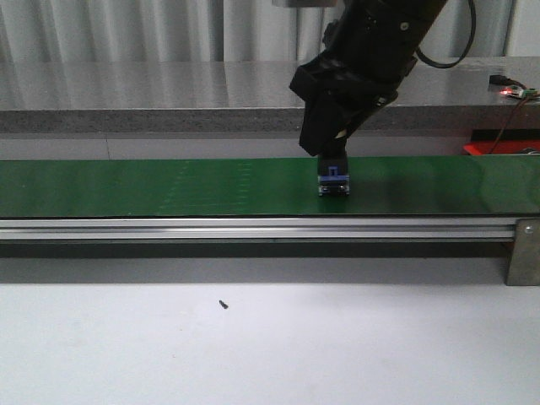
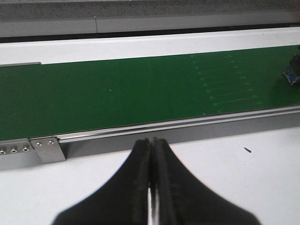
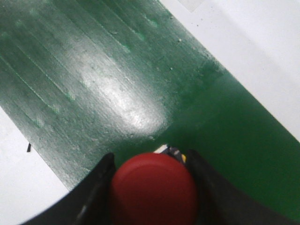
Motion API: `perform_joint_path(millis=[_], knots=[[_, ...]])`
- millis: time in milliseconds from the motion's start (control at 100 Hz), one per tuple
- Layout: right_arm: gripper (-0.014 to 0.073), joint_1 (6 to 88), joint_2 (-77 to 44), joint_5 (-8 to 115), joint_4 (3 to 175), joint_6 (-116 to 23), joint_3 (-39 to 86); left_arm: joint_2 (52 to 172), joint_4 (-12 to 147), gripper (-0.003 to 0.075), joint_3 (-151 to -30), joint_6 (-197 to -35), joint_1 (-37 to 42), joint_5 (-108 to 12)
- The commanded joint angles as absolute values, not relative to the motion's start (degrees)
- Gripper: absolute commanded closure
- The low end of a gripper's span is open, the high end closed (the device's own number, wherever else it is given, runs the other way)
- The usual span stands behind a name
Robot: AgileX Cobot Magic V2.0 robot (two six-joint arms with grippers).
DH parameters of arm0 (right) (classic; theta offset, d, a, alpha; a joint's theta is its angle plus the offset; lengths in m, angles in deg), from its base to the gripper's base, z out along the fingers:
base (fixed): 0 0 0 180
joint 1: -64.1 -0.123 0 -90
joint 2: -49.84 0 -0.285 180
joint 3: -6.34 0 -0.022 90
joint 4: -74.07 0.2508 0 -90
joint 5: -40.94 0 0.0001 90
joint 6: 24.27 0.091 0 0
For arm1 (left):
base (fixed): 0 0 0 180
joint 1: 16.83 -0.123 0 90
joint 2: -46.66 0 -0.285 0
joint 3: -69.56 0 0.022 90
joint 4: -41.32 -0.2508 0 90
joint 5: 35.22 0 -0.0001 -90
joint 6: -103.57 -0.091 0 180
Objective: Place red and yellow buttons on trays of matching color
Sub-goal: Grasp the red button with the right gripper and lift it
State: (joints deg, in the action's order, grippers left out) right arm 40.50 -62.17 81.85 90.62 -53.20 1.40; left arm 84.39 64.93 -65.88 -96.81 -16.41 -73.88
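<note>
Left gripper point(image 2: 151, 187): fingers pressed together, nothing between them, hanging over the white table point(image 1: 270, 346) just short of the conveyor's aluminium rail point(image 1: 253, 228). Green belt point(image 1: 169, 186) runs across the scene, bare on its left and middle stretch apart from faint pale markings. A small black speck point(image 1: 223, 305) lies on the table at about 7 o'clock from the right gripper. Right gripper point(image 1: 333, 181): reaching down onto the belt just right of centre, fingers clamped on either side of the red button point(image 3: 153, 190); in the right wrist view the red cap fills the gap between the two black fingers. The button's blue base rests on or just above the belt; contact cannot be told. No trays are in view. A red-lit circuit board point(image 1: 510, 87) sits on the grey ledge at about 2 o'clock from the button.
</note>
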Motion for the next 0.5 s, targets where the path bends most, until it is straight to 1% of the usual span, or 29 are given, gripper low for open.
perform_joint_path(millis=[0, 230, 370, 490], knots=[[0.0415, 40.6, -59.3, 79.2, 91.8, -53.8, -0.4, 84.5, 66.8, 0.0740, -67.5, -96.9, -16.0, -70.3], [0.0415, 42.3, -57.1, 77.7, 91.8, -53.8, -0.4, 84.5, 66.8, 0.0740, -67.5, -96.9, -16.0, -70.3], [0.0415, 46.9, -55.1, 77.5, 91.8, -53.8, -0.4, 84.5, 66.8, 0.0740, -67.5, -96.9, -16.0, -70.3], [0.0415, 52.8, -54.2, 77.7, 91.8, -53.8, -0.4, 84.5, 66.8, 0.0740, -67.5, -96.9, -16.0, -70.3]])
